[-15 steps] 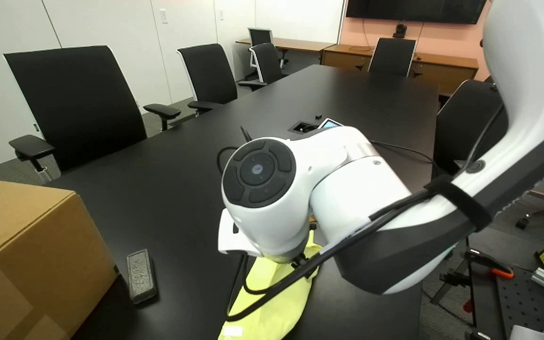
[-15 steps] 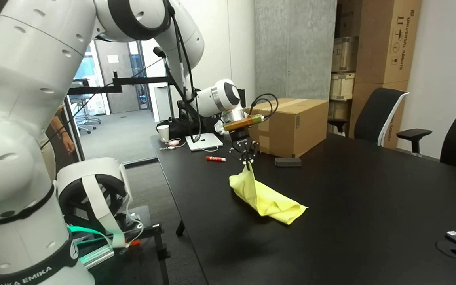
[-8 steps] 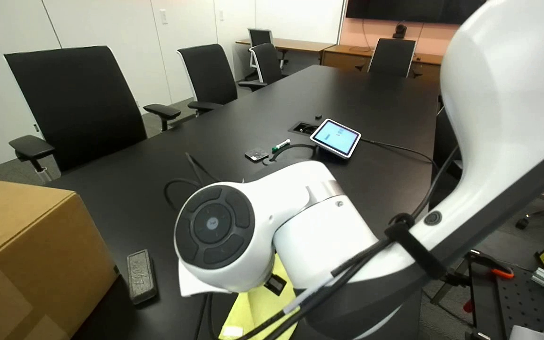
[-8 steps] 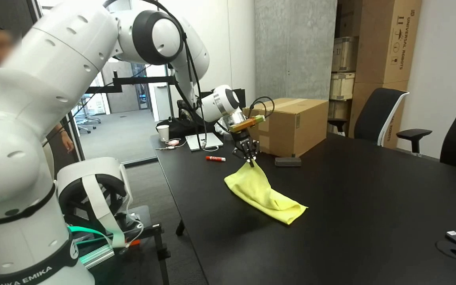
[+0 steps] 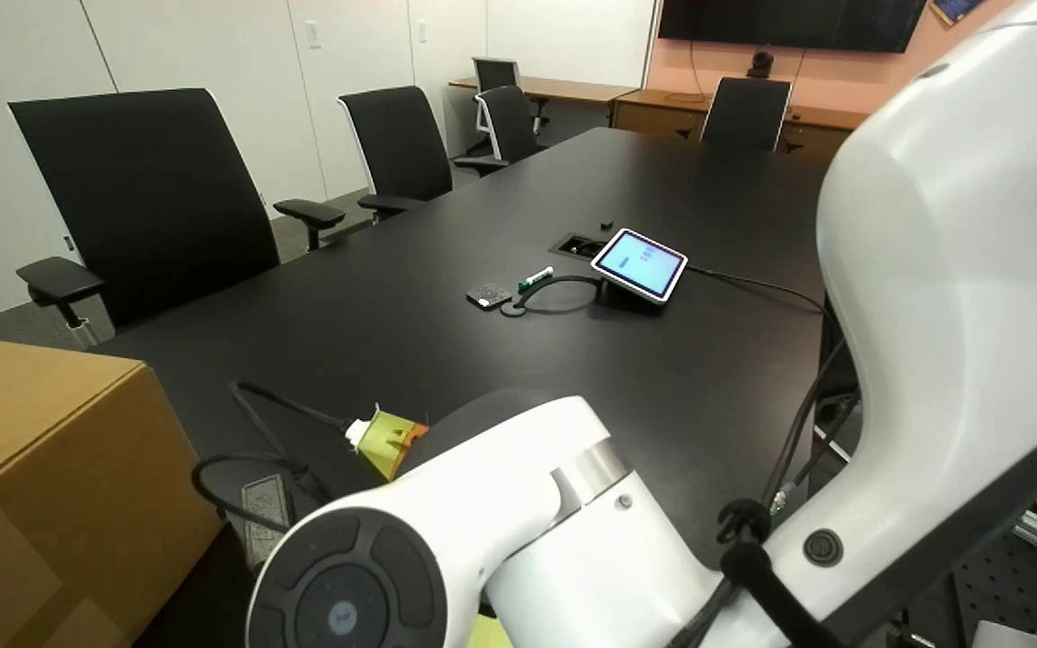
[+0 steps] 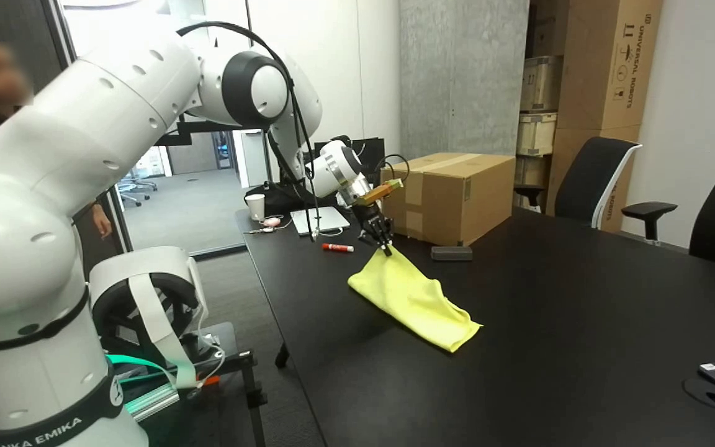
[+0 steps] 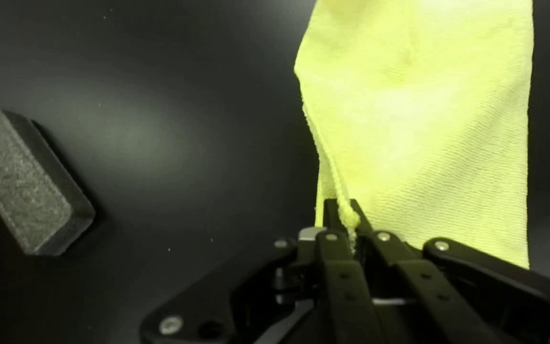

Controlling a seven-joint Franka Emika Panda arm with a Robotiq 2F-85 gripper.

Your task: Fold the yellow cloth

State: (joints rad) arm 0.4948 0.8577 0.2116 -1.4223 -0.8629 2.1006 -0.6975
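In the wrist view the yellow cloth (image 7: 428, 119) spreads from the top edge down to my gripper (image 7: 346, 215), whose fingers are shut on its edge. An exterior view shows the cloth (image 6: 416, 295) stretched across the dark table. Its far corner is lifted to a peak at the fingertips of the gripper (image 6: 387, 249), while its near end lies on the tabletop. From the opposite camera only a scrap of the cloth (image 5: 487, 633) shows below the arm, which hides the rest of it and the fingers.
A cardboard box (image 6: 432, 198) stands just behind the gripper. Beside it lies a grey block (image 6: 451, 254), also in the wrist view. A red marker (image 6: 337, 248) and a laptop (image 6: 320, 221) are near the table's far end. A tablet (image 5: 640, 264) with a cable stands farther along.
The gripper has moved away from the cloth's resting end, toward the box end of the table, pulling the held corner along. The cloth, bunched before, now lies more stretched out.
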